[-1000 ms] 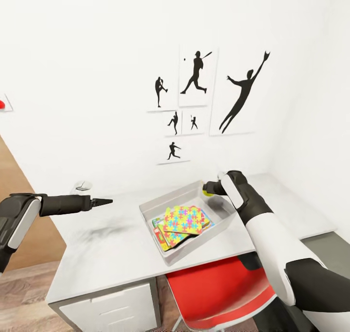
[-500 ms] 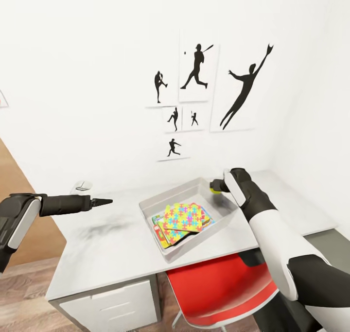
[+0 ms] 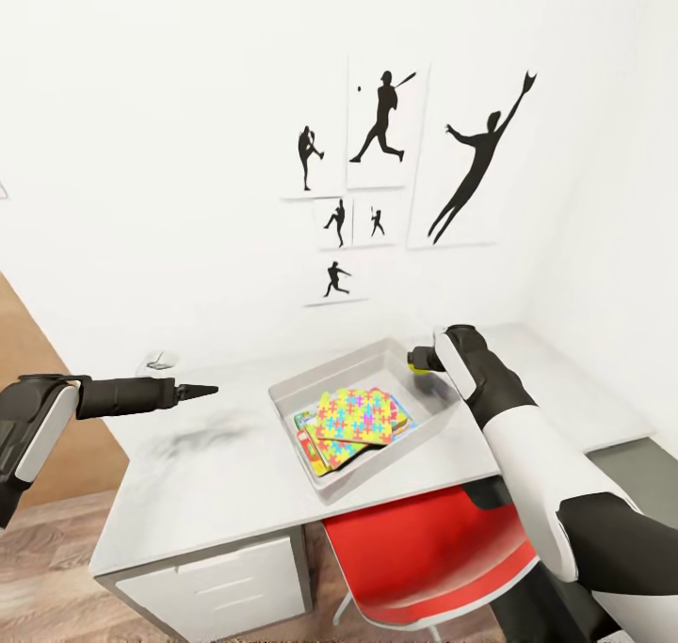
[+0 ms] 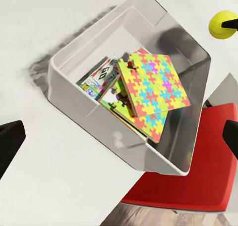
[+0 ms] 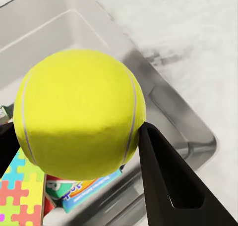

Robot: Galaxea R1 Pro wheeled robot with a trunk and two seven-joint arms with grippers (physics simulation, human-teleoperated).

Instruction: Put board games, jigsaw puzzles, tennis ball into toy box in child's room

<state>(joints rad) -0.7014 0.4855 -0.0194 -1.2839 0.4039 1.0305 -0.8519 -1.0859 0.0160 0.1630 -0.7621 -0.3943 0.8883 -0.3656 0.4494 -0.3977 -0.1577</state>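
The pale grey toy box (image 3: 377, 478) sits on the table (image 3: 207, 474) and holds the colourful jigsaw puzzles (image 3: 353, 415) stacked on board games (image 3: 306, 433). My right gripper (image 3: 415, 361) is shut on the yellow-green tennis ball (image 3: 412, 367), held in the air by the box's far right rim. In the right wrist view the ball (image 5: 79, 112) hangs above the box (image 5: 163, 107), with a puzzle (image 5: 20, 196) below. My left gripper (image 3: 202, 391) hovers open over the table left of the box. Its wrist view shows the box (image 4: 163, 151), puzzles (image 4: 153, 84), a game box (image 4: 99, 80) and the ball (image 4: 221, 24).
A red chair (image 3: 424, 558) is tucked under the table in front of the box. White drawers (image 3: 217, 586) sit under the table's left end. Black baseball silhouettes (image 3: 381, 120) hang on the white wall behind. A small pale object (image 3: 162, 361) lies at the table's back left.
The head view has tilted, shifting the whole picture. My right gripper with the tennis ball has edged slightly right along the box's far rim. The left arm has not moved.
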